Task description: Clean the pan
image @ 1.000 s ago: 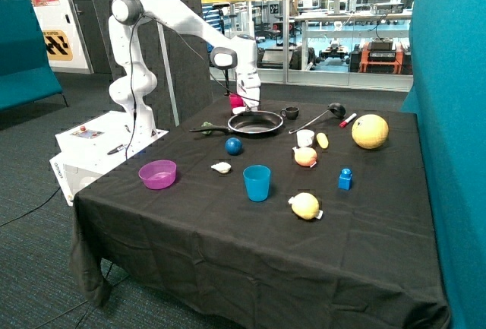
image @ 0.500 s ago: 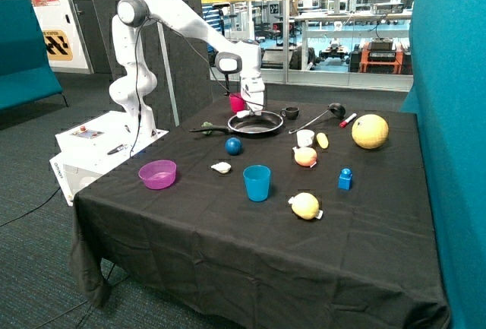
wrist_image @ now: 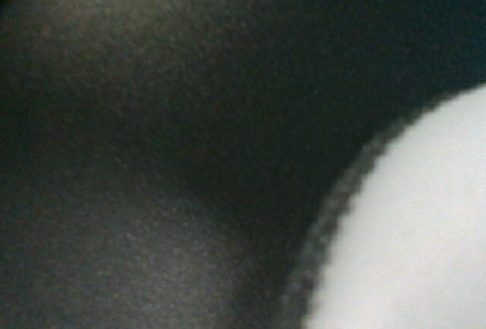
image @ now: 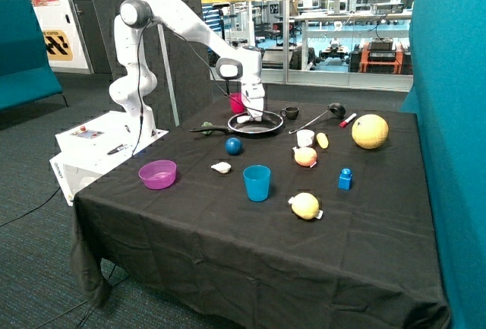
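Observation:
The black frying pan [image: 267, 125] sits at the table's far side, its thin handle [image: 209, 129] pointing toward the robot base. My gripper [image: 254, 116] is lowered into the pan, near the rim on the handle side. A small white thing [image: 243, 119] lies in the pan right at the gripper; whether it is held is unclear. The wrist view shows a dark surface [wrist_image: 152, 116] very close up, with a white mass [wrist_image: 410, 223] in one corner.
A pink cup [image: 237, 102] stands just behind the pan, a small black cup [image: 289, 113] and the ladle [image: 319, 118] beside it. Nearer the front are a blue ball [image: 234, 146], purple bowl [image: 158, 174], blue cup [image: 257, 182] and several fruits.
The gripper has moved from over the pan's far rim by the pink cup forward and down into the pan. The pan and the other objects have stayed put.

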